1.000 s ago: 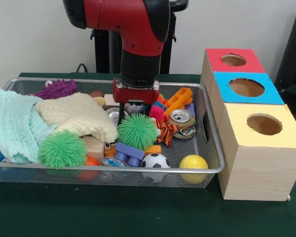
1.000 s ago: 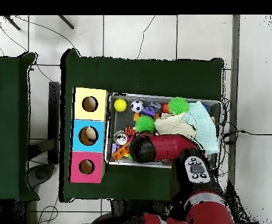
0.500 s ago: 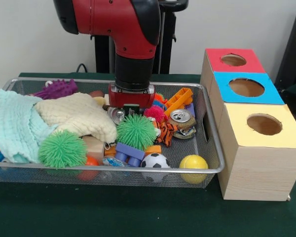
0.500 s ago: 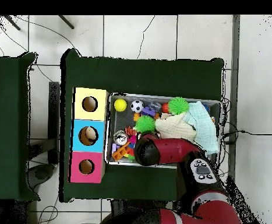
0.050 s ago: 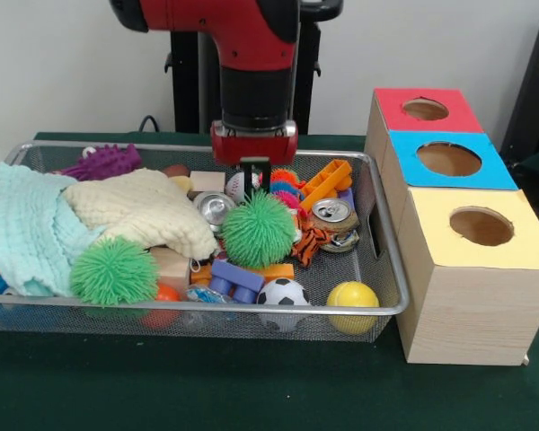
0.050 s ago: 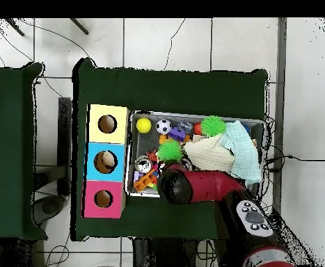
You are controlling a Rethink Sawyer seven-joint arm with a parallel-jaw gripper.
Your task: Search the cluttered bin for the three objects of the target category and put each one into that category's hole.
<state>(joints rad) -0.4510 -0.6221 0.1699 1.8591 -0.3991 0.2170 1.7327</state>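
At the middle of the wire bin [image 5: 388, 260], a green spiky ball [image 5: 257, 229] is sitting on top of the clutter, right under the gripper [image 5: 255, 171] — its fingers are hanging just above the ball, and it's not possible to tell whether they are parted or closed, or whether they are touching the ball. A second green spiky ball [image 5: 113, 270] is lying near the bin's front-left, against a wooden block [image 5: 172, 265]. A soccer ball [image 5: 281, 296] and a yellow ball [image 5: 352, 306] are resting along the front wall, with a blue building brick [image 5: 234, 278] just behind the soccer ball. Two crushed cans are showing: one [image 5: 330, 215] to the right of the centre ball beside a tiger-striped toy [image 5: 307, 242], one [image 5: 214, 206] to its left. An orange plastic piece [image 5: 326, 182] is leaning near the back right, and a purple spiky toy [image 5: 103, 162] is lying at the back left. A cream cloth [image 5: 144, 211] and a mint cloth [image 5: 27, 229] are covering the left half of the bin.

Beside the bin — on the green table [image 5: 251, 395] — three boxes are standing in a row: yellow-topped box [image 5: 481, 260] nearest, blue-topped box [image 5: 447, 160] in the middle, red-topped box [image 5: 424, 109] farthest, each with a round hole. In the overhead view something tan is showing inside the blue box's hole [image 6: 108, 162].
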